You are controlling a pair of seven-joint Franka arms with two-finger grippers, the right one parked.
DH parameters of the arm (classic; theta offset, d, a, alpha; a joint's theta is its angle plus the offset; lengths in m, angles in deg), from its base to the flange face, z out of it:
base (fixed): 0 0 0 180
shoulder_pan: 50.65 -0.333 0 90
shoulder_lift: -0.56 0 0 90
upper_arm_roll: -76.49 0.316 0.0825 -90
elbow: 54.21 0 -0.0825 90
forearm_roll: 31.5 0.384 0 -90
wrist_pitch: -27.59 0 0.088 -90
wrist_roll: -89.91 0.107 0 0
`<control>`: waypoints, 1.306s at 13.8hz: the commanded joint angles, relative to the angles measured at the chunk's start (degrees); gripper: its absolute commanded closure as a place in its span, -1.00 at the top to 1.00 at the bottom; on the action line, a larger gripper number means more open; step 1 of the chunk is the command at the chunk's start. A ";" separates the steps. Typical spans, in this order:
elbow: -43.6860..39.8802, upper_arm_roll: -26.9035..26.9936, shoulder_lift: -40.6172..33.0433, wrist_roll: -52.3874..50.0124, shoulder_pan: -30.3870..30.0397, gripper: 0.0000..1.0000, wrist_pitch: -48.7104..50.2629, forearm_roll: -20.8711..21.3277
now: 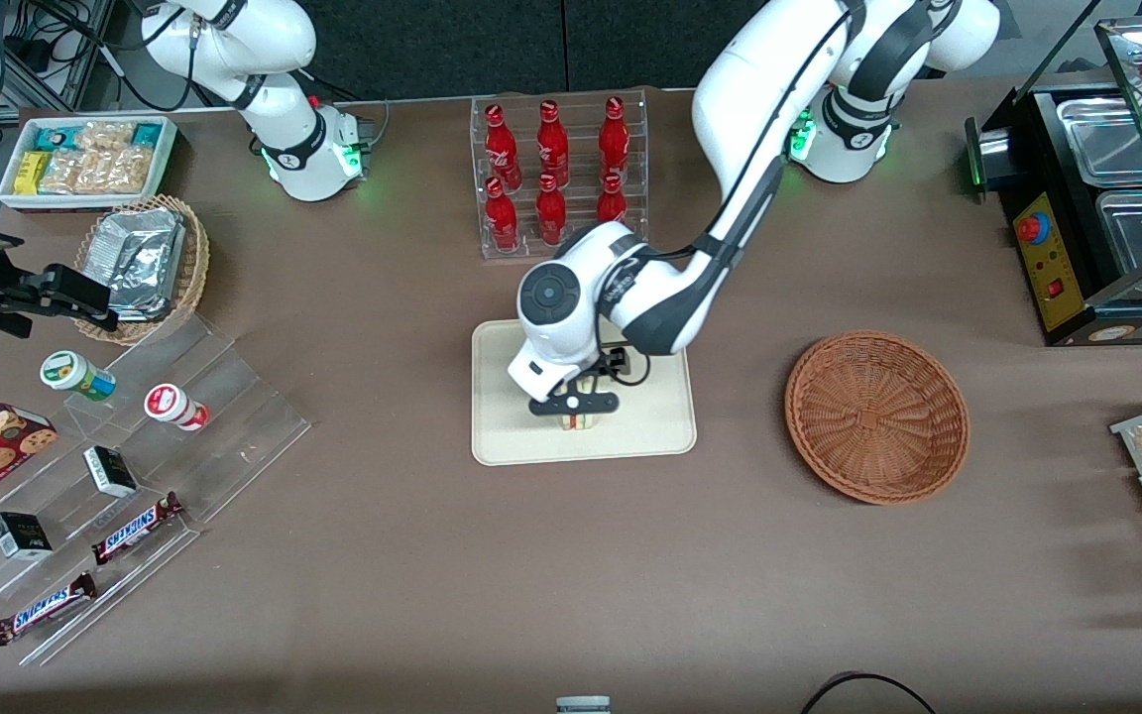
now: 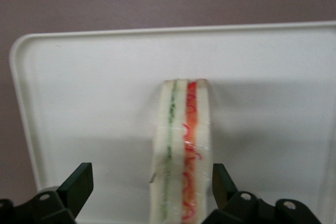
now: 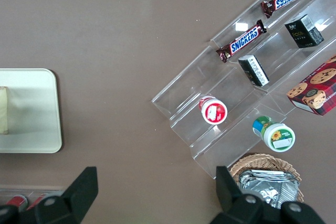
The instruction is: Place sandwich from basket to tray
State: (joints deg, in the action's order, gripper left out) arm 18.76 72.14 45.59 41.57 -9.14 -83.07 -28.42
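Brown cloth covers the whole bench (image 1: 412, 595), and I see my working arm (image 1: 730, 178) reaching down over its middle. Largest of the task things is the tray (image 1: 650, 436), cream-white, lying flat in the centre of the bench just nearer the front camera than a clear rack of red bottles (image 1: 556, 174). Beside the tray, toward the working arm's end of the bench, sits the basket (image 1: 876, 416), reddish-brown wicker, with nothing showing in it.

On the tray stands the sandwich (image 2: 181, 150), resting on its edge with the green and red-orange filling layers facing up at my wrist camera. From the front it sits near the tray's middle.

My gripper (image 2: 147, 192) hangs directly over the sandwich, released: both fingers are above it, touching neither side, so nothing is clamped.

Toward the parked arm's end, a clear stepped display (image 1: 135, 496) carries candy bars and small boxes.
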 commanded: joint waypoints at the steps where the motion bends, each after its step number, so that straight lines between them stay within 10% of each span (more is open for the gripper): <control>1: 0.24 -0.22 -3.71 0.09 -3.69 1.00 3.43 -0.35; 18: 9.19 -0.58 -23.48 24.25 -30.94 1.00 20.66 -6.68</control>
State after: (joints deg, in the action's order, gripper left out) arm 22.46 72.29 28.25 62.37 -36.58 -63.10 -33.62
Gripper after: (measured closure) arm 0.000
